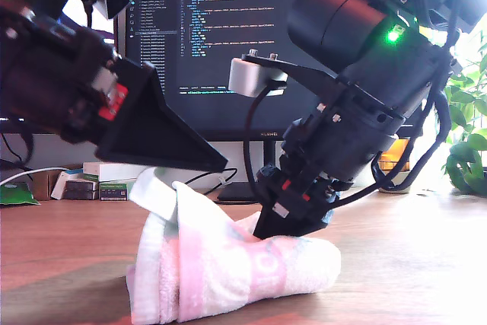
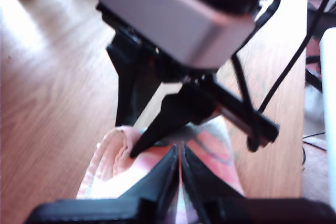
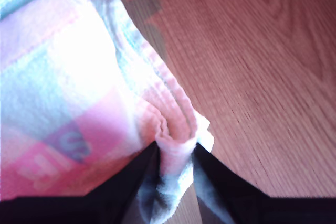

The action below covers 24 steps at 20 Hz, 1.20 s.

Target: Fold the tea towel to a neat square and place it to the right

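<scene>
on the exterior view's left, my first gripper [image 1: 217,164] is closed, pinching a raised fold of the tea towel [image 1: 228,272]. the bunched towel lies on the wooden desk [image 1: 411,264] in front of a monitor [image 1: 205,36]. toward the right, my second gripper [image 1: 293,226] clamps another layered edge.

Black arms [image 1: 342,112], green LED, looped black cables, grey-white wrist cameras [image 1: 255,76], red markings

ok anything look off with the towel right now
Yes: the tea towel is a lumpy bunched heap, not a flat square, one hem pulled up while my first gripper and my second gripper pinch it.
</scene>
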Tool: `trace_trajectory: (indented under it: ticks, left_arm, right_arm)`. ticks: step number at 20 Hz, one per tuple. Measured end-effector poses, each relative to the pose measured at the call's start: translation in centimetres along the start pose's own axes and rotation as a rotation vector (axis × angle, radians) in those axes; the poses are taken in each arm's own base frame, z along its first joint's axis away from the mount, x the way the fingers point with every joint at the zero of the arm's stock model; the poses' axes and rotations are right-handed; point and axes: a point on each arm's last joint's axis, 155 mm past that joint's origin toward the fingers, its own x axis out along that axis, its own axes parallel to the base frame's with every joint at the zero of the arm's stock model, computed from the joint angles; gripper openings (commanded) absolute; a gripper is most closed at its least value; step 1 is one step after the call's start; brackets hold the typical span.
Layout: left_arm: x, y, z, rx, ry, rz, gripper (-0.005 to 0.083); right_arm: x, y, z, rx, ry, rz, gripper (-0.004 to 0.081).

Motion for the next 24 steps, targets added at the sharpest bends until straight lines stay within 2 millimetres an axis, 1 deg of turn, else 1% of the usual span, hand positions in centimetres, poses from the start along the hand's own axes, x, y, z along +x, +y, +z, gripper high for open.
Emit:
trace_trajectory:
  ticks: [2,4,5,7,10,12,14,15,17,20,22,24]
  left_arm:
    - [0.7,0.2,-0.7,-0.005,0.012,-0.001,-0.002]
    - [1.5,0.3,-2.2,-0.022,0.05,-0.008,-0.002]
    - [1.7,0.5,-2.8,-0.029,0.069,-0.001,-0.002]
    - [1.8,0.8,-3.5,-0.036,0.092,0.019,-0.002]
    - [1.7,0.9,-3.9,-0.049,0.108,0.026,-0.002]
    - [1.7,0.9,-4.7,-0.074,0.138,0.031,-0.002]
    - [1.5,0.7,-5.6,-0.093,0.174,0.026,-0.002]
    - [1.6,0.7,-5.7,-0.096,0.179,0.025,-0.002]
    - [1.6,0.7,-5.7,-0.103,0.179,0.026,-0.002]
    - [1.5,0.9,-5.8,-0.123,0.18,0.038,-0.002]
    - [1.5,1.2,-5.8,-0.138,0.183,0.057,-0.002]
    - [1.6,1.1,-5.5,-0.135,0.168,0.048,-0.002]
  right_arm:
    - [0.0,0.0,0.0,0.001,0.004,0.001,0.0229]
    - [0.0,-0.1,0.1,0.003,0.011,0.004,0.0281]
    - [0.0,-0.2,0.2,0.005,0.017,0.006,0.0303]
    - [-0.2,-0.4,0.6,0.006,0.026,0.007,0.0337]
    - [-0.4,-1.4,1.3,0.028,0.049,-0.019,0.0338]
    - [-0.8,-2.6,2.2,0.028,0.055,-0.061,0.0338]
    - [-1.2,-3.9,2.7,0.027,0.064,-0.113,0.0337]
    - [-1.3,-4.3,2.9,0.027,0.068,-0.13,0.0337]
    - [-1.4,-4.6,2.7,0.028,0.085,-0.139,0.0337]
    - [-1.5,-4.1,1.8,0.03,0.12,-0.122,0.0336]
    - [-1.5,-3.7,1.1,0.062,0.148,-0.11,0.0335]
    - [-1.6,-3.4,0.4,0.089,0.173,-0.098,0.0334]
